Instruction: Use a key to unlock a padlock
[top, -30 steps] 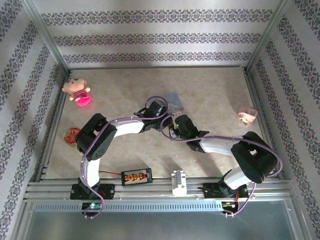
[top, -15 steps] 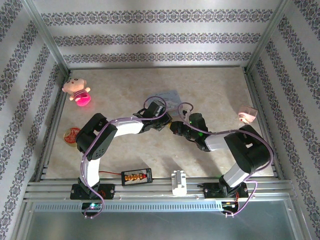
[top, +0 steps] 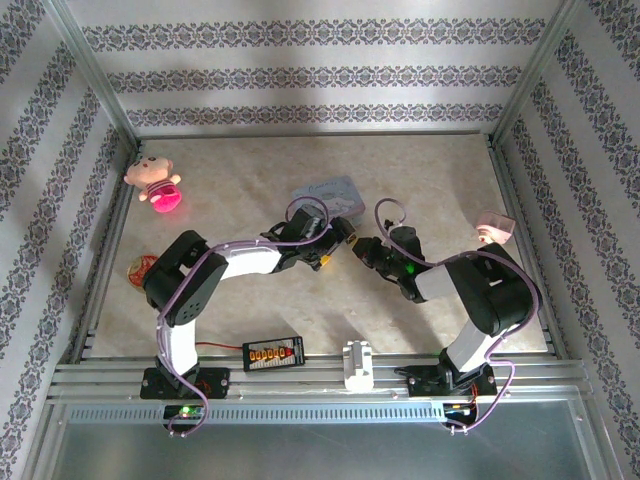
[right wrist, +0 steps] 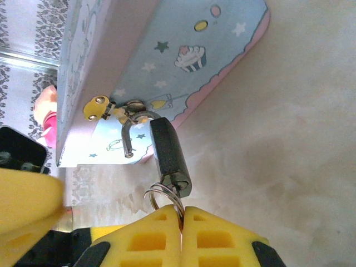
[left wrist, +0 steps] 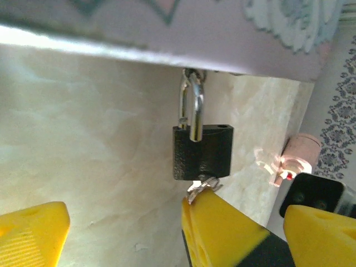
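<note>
One change: left gripper (top: 341, 250) just sprang open. Right gripper (right wrist: 182, 219) pinches key (right wrist: 178, 204); shackle (right wrist: 129, 130) leg out of padlock (right wrist: 169, 158), likely unlocked.

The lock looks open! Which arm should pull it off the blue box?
Right, probably: the right end effector is shut on the silver key ring under the small dark grey metal padlock, while the left end effector stands open, holding nothing.

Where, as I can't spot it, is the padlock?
Right wrist view: the padlock hangs from the pale blue tin mid-table, its key ring in the right claw.
</note>
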